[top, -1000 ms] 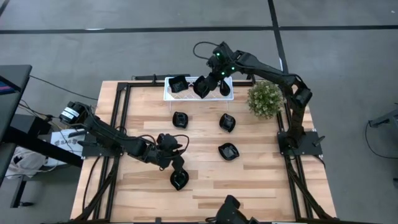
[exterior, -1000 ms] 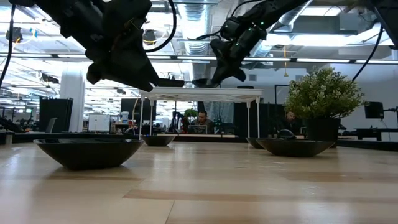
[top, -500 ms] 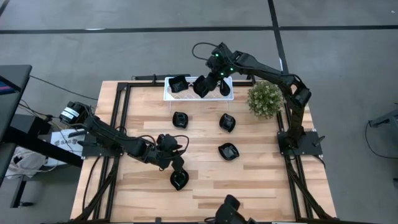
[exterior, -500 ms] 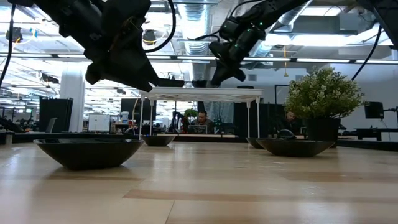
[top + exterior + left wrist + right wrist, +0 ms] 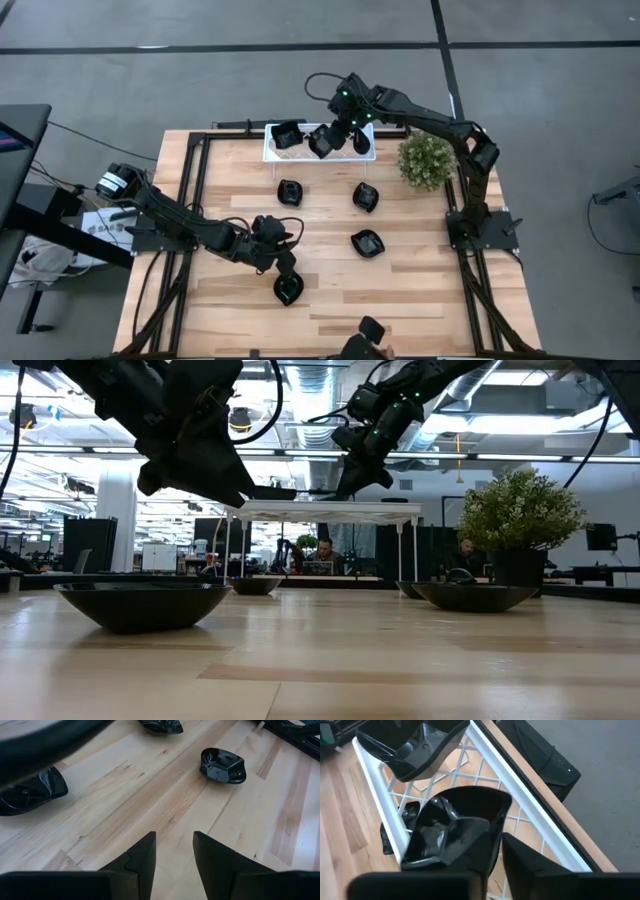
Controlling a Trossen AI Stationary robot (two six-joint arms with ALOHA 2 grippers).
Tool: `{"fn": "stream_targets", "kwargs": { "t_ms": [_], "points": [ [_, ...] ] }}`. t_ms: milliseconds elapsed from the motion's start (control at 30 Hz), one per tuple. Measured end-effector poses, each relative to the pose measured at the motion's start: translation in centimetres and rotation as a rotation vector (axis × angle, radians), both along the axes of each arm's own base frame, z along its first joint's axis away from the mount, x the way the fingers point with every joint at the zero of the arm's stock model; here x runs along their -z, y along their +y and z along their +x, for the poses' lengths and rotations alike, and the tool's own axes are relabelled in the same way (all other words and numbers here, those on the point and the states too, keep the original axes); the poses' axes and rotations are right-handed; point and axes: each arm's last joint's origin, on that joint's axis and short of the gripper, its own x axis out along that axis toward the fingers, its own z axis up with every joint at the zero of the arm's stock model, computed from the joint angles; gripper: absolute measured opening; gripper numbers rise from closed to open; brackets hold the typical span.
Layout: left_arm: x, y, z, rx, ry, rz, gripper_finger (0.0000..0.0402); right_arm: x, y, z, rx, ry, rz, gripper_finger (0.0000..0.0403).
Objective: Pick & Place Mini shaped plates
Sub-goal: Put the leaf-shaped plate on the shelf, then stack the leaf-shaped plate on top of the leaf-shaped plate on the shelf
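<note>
the right gripper, fingers just parting around a black plate, is placing it over the white tray; next, release fully and lift clear, while the left gripper waits apart over bare table.

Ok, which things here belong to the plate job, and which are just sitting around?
Job:
- black mini plates on table
- plates in white lattice tray
- white lattice tray
- right hand over the tray
- left hand over the table

Bystanders:
- potted plant

Left gripper jaws apart, low
</note>
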Motion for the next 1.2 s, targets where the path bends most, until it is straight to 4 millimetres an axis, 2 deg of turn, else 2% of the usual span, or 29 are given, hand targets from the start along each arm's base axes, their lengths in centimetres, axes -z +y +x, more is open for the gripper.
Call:
{"fn": "stream_targets", "kwargs": {
  "t_ms": [267, 533, 667, 833, 1067, 1200],
  "points": [
    [0.0, 0.0, 0.0, 0.001, -0.003, -0.002, 0.0131, 0.0, 0.3, 0.2, 0.002, 0.013, -0.013, 0.0117],
    [0.0, -0.4, -0.1, 0.014, -0.005, -0.003, 0.0131, -0.1, 0.8, -0.5, -0.035, 0.089, 0.008, 0.0124],
    [0.0, -0.5, -0.2, 0.018, -0.005, -0.003, 0.0131, -2.2, 1.5, -0.9, -0.083, 0.104, -0.019, 0.0118],
    [0.0, -0.6, -0.2, 0.025, -0.003, -0.009, 0.0131, -5.8, 3.3, -1.7, -0.117, 0.046, -0.07, 0.0115],
    [0.0, -1.0, -0.4, 0.043, -0.001, -0.025, 0.0131, -10.8, 7.6, -4.6, -0.135, -0.067, -0.103, 0.0115],
    [0.0, -1.4, -0.5, 0.043, -0.006, -0.036, 0.0131, -12.9, 10.5, -6.6, -0.155, -0.1, -0.1, 0.0115]
  ]
}}
